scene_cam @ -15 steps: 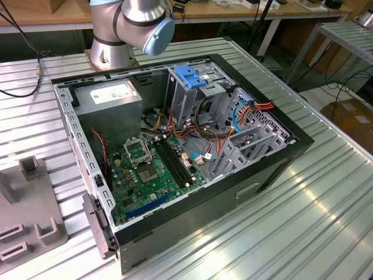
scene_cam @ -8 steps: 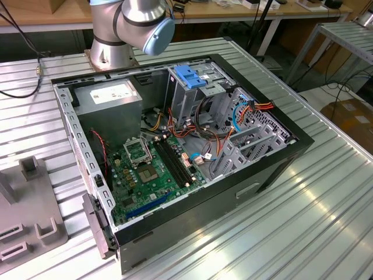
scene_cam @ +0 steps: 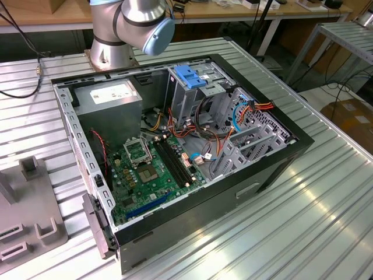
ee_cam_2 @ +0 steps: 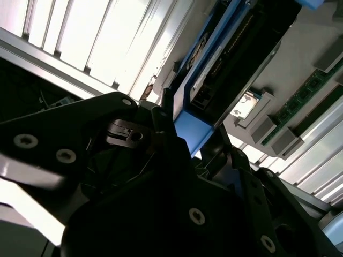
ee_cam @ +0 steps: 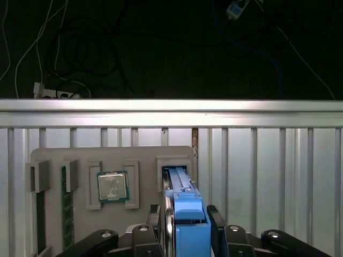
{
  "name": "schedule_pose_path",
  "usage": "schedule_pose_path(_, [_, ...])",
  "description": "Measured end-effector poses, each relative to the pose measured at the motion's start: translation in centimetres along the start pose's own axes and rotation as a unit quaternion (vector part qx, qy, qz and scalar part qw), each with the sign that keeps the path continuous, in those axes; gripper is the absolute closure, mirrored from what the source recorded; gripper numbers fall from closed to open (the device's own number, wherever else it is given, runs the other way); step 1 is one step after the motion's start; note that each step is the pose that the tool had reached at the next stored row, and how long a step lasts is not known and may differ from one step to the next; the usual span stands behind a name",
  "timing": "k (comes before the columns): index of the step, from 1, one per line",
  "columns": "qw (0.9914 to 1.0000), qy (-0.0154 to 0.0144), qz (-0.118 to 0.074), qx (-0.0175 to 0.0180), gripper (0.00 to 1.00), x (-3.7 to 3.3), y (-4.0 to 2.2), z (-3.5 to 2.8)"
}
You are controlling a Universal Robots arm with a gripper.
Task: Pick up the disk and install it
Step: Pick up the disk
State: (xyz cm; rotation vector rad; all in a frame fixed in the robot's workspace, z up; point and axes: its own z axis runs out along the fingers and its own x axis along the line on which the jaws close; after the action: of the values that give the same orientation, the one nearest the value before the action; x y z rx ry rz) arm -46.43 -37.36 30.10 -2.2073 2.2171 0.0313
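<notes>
- Looking in the first wrist view, you see the black two-fingered gripper clenched on the disk, a flat grey metal drive with a bright blue plastic frame along its edges.
- One black finger presses on each side of the blue frame, so the disk sits squarely between them.
- The disk stands on edge, its far end inside a rectangular slot of the flat grey plastic fixture tray.
- In the second wrist view the gripper clamps the blue end of the disk, whose dark body runs away from the fingers.
- On the same tray, near the disk's slot, you have a square silver processor chip in its own pocket and a green memory stick in a narrow slot.
- The tray lies on the ribbed aluminium table.
- In the exterior view the open black computer case lies on its side on that table, with the green motherboard exposed.
- Inside the case, a metal cage with a blue plastic latch stands beside a grey box with a white label.
- The silver arm joint with a blue cap stands behind the case.
</notes>
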Motion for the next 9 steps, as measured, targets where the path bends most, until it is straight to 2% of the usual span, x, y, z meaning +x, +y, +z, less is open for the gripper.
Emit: schedule_pose_path(9, [1.00000, 0.0000, 0.000, -0.0001, 0.53, 0.00, 0.00, 0.26])
